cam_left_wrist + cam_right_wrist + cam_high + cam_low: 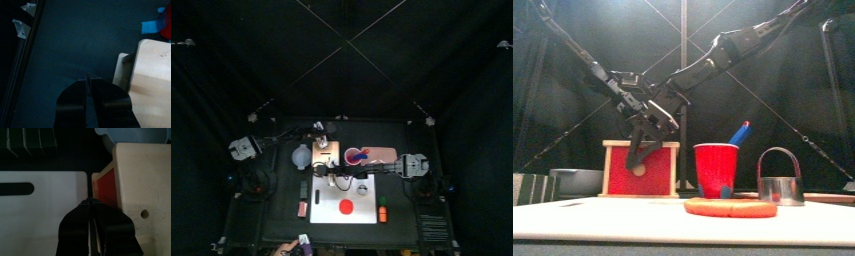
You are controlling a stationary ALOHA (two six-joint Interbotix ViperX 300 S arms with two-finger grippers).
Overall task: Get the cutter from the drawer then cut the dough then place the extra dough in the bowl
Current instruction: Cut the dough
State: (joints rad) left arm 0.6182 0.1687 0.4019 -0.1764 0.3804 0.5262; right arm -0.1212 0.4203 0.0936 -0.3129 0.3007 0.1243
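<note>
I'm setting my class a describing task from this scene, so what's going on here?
Both arms are at the pale wooden box. The right pincer, jaws shut, points at its red drawer front; the left pincer, also shut, hangs beside the box. The metal cutter is already out, standing by the red dough disc on the white cutting board; the dough looks uncut. The blue-grey bowl sits left of the box.

The red dough [731,207] lies flat, a low disc, at the middle of the white cutting board [593,225]; the round metal cutter [780,180] stands upright toward the board's back right, wire handle up; the pale wooden box [143,183] stands behind the board's back edge, its red drawer front [663,175] set within the frame; the blue-grey bowl [573,182] sits left of the box.
</note>
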